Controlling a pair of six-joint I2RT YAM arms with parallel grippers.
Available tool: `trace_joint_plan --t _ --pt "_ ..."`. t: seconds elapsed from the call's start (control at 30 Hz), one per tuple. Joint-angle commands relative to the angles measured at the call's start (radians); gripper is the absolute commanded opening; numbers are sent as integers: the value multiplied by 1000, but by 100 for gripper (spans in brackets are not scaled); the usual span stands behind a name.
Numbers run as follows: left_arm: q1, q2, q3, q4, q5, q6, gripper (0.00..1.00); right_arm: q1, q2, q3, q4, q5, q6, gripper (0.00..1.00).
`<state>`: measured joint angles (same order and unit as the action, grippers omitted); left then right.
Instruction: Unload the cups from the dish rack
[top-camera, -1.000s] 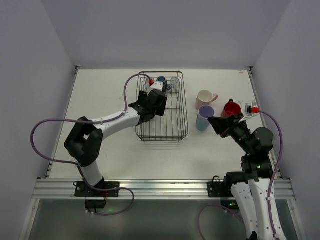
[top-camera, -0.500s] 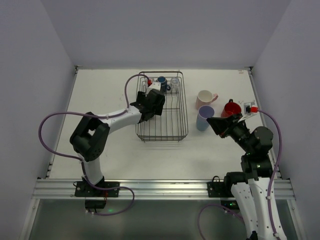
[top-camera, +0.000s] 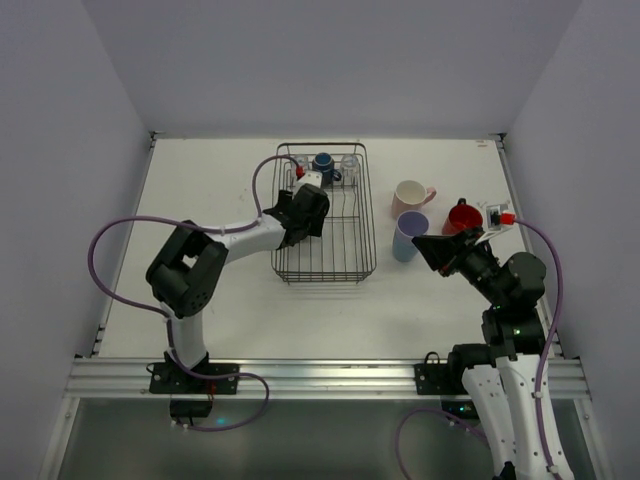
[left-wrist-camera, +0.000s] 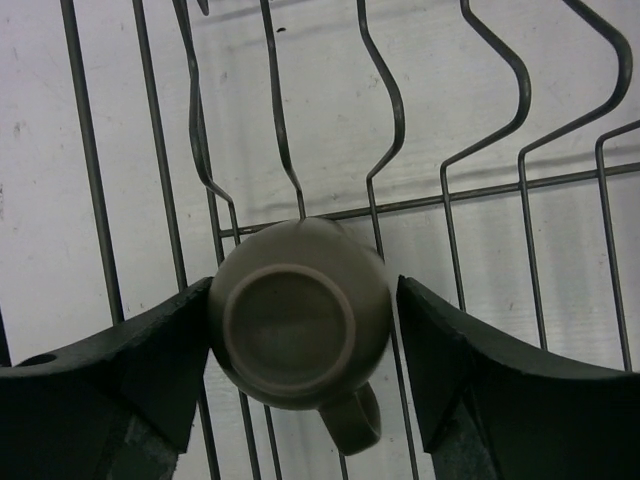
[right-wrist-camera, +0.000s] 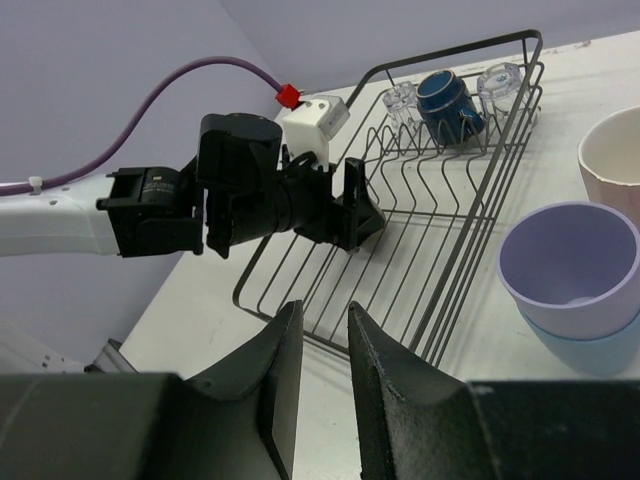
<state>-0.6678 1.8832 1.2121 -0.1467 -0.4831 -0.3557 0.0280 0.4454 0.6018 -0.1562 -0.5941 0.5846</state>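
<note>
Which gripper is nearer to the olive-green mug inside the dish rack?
Left. The left gripper straddles the olive-green mug, one finger on each side. The right gripper is outside the dish rack, off to its right, beside the stacked cups.

Rectangular dark wire dish rack (top-camera: 324, 279) holds inverted olive-green mug (left-wrist-camera: 300, 315), dark blue mug (top-camera: 324, 165) and clear glasses (top-camera: 350, 162). Pink mug (top-camera: 410, 195), lavender cup (top-camera: 411, 228) and red mug (top-camera: 463, 216) stand outside.

You've got one dish rack (top-camera: 340, 240) and eight cups: two clear glass ones (right-wrist-camera: 400, 97), plus one each of olive (left-wrist-camera: 300, 310), dark blue (right-wrist-camera: 448, 100), pink (top-camera: 408, 195), lavender (top-camera: 412, 224), light blue (right-wrist-camera: 590, 345), red (top-camera: 463, 216).
</note>
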Motion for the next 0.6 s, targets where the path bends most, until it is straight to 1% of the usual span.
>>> trace_joint_plan --t 0.0,0.07,0.1,0.13,0.17,0.23,0.27,0.33,0.4,0.43,0.5,0.53,0.57 --pt "10 4 -11 41 -5 -22 73 3 7 6 29 -16 9 28" --pt "8 4 -13 44 1 -22 65 3 7 6 29 -16 11 28" --pt "8 2 -14 44 3 -22 57 3 6 6 29 -16 11 28" --pt "8 -2 -17 47 3 -22 52 3 9 6 29 -16 12 28" --pt "8 -15 -19 48 8 -22 46 3 7 9 29 -19 12 28" --pt "5 -44 -22 53 17 -20 40 3 9 10 29 -22 17 28" --pt "5 -58 -23 55 20 -17 35 3 10 12 27 -23 17 28" --pt "-1 -88 -28 59 40 -15 31 3 9 18 24 -26 23 30" --pt "-10 -139 -37 67 57 -14 27 3 7 24 26 -35 29 36" --pt "-15 -159 -43 71 79 -12 26 4 7 26 27 -39 40 45" --pt "-29 -220 -63 91 110 -20 24 4 12 27 35 -64 53 53" --pt "-30 -261 -74 111 150 -26 23 4 18 26 43 -72 66 60" --pt "-32 -285 -98 122 178 -49 22 4 24 21 49 -78 72 63"
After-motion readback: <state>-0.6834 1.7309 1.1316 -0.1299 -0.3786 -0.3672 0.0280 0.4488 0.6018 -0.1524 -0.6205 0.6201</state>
